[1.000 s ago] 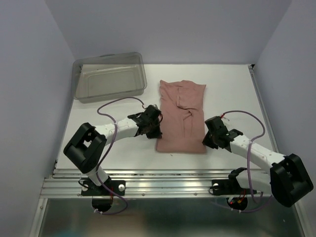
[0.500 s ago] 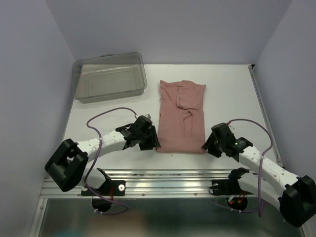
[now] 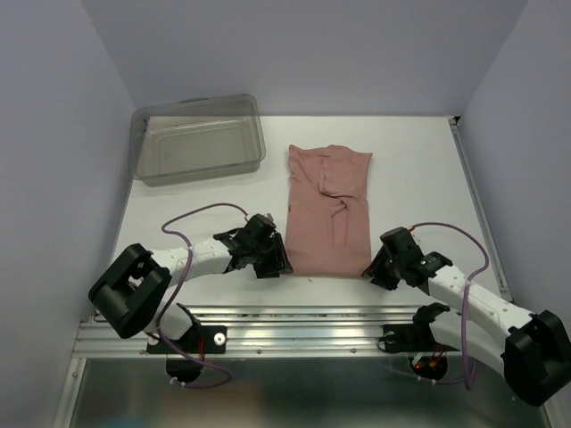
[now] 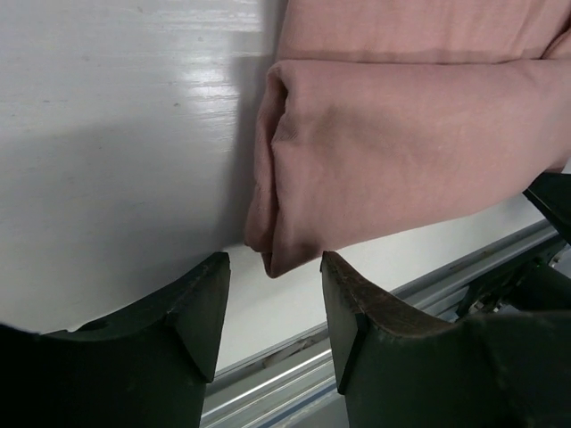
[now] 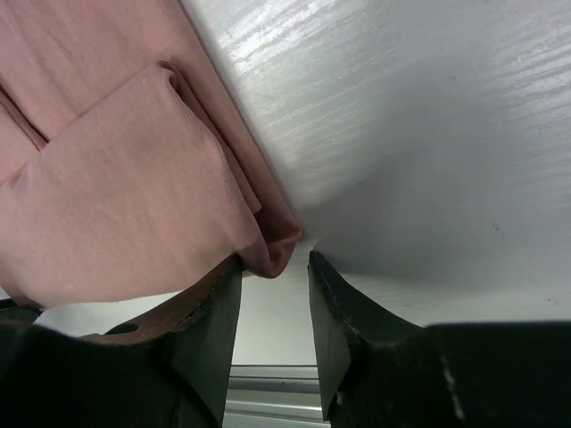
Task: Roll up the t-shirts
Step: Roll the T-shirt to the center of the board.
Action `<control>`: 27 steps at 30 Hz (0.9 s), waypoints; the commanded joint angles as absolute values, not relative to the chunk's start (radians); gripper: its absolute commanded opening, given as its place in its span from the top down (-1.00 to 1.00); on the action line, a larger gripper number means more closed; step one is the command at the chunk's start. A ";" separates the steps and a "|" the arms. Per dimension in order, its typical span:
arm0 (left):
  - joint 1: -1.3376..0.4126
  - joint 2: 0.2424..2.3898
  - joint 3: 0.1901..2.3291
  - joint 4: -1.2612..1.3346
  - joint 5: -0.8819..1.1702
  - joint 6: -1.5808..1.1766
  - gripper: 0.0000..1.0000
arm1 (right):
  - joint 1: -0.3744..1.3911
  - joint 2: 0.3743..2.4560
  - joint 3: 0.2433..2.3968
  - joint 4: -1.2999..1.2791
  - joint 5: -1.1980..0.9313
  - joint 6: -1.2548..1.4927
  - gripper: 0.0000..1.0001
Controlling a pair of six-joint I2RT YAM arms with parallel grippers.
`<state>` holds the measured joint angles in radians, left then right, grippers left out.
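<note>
1. Near edge: a metal rail [image 3: 294, 334] runs across the front of the table [image 3: 419, 169]. Two arm bases are bolted to it, left and right.
2. Two purple cables, one per arm. The left cable [image 3: 203, 209] loops over bare table to the left of the shirt. The right cable [image 3: 451, 227] arches over the right forearm.
3. Left gripper [image 4: 272, 276]: low at the shirt's near left corner, jaws spread. The wrist view shows bare table in the gap. The folded corner sits right at the mouth of the gap, and neither of the fingers [image 4: 192, 294] is closed on it.
4. Right gripper [image 5: 275, 285]: low at the near right corner, jaws also apart, narrower than the left. The cloth corner hangs just above the gap. The shirt edge lies against the inner finger [image 5: 210, 312], but I cannot tell whether it presses. Nothing is pinched.
5. From above, both gripper bodies cover the corners they sit at, so only the wrist views show them.
6. Shirt [image 3: 328, 205]: one, dusty pink. It lies flat at mid-table, folded into a long strip running near to far, with creases and a folded flap toward the far half. It is not rolled yet.
7. Bin [image 3: 201, 169]: one, clear grey plastic. It stands at the far left, well apart from the shirt and out of both arms' way.
8. Pale walls [image 3: 303, 53] close in the back and both sides.
</note>
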<state>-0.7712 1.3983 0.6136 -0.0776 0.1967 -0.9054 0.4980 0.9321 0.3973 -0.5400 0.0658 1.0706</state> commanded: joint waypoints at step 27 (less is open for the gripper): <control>-0.750 1.482 0.778 -0.208 0.256 -0.888 1.00 | 0.500 0.936 0.512 -0.580 0.146 1.051 0.99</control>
<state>-0.7673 1.4895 0.7181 -0.1436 0.2375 -0.9066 0.4980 0.9516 0.4530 -0.5552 0.1017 1.0622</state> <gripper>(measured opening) 0.059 0.040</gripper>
